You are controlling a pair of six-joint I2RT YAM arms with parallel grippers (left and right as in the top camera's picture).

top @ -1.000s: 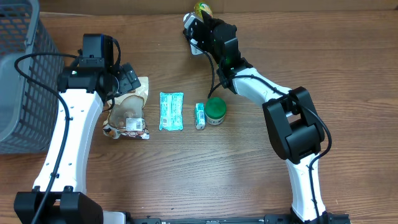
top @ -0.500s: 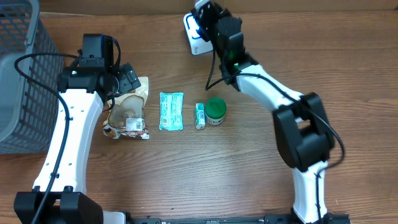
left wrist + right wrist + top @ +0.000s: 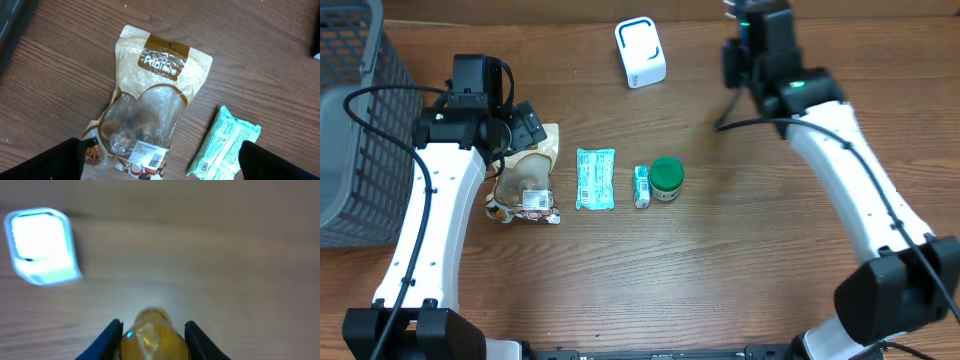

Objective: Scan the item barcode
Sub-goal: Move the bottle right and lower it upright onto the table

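The white scanner [image 3: 640, 52] lies near the far edge of the worktop [image 3: 720, 270]. The right tool [image 3: 154, 340] is off to the scanner's right, raised above the wood, its jaws clamped on a yellow item [image 3: 150, 330]. That view is blurred; the item may be a small bottle. Nearer than the scanner and to its left, the left tool [image 3: 161, 150] hangs with jaws spread wide over a brown snack pouch [image 3: 150, 100], gripping nothing. A mint-green packet [image 3: 595, 178], a small tube [image 3: 642, 186] and a green-lidded jar [image 3: 667, 177] lie in a row on the near side of the scanner. A grey basket [image 3: 350, 130] stands far to the scanner's left.
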